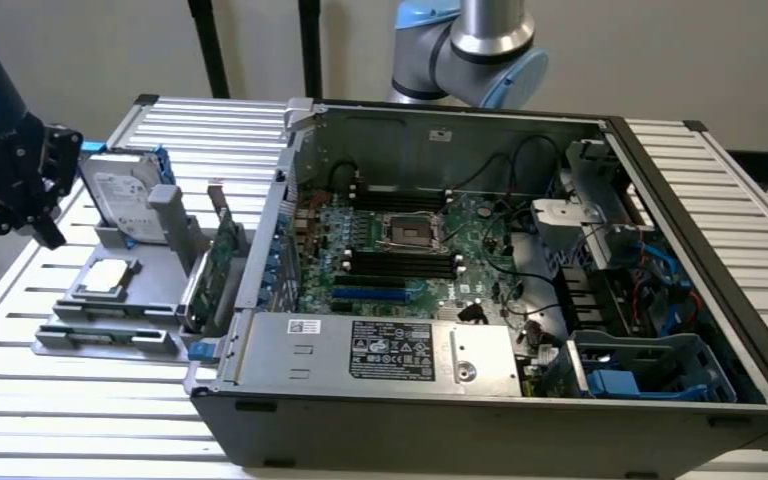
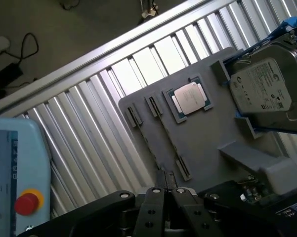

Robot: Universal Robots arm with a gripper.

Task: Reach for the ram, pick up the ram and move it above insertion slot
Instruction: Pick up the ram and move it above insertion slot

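The ram [image 2: 166, 139] is a thin green stick standing on its edge in small holders on a gray tray [image 2: 207, 140]. The tray lies on the slatted metal desk [image 2: 89, 143], outside the open computer case [image 1: 491, 420]. Just beside the ram on the same tray sits a square processor chip [image 2: 190, 97], and past that a hard drive [image 2: 262, 86] stands in a blue frame. The end effector [image 2: 166, 181] hangs over the tray edge nearest the ram, apart from it, with its fingers drawn together and nothing between them. In the exterior view, a taller green expansion card [image 1: 224, 265] stands on the tray, at its side nearest the case. The motherboard [image 1: 398, 240] lies inside the case, with long dark slots [image 1: 398, 263] across it.
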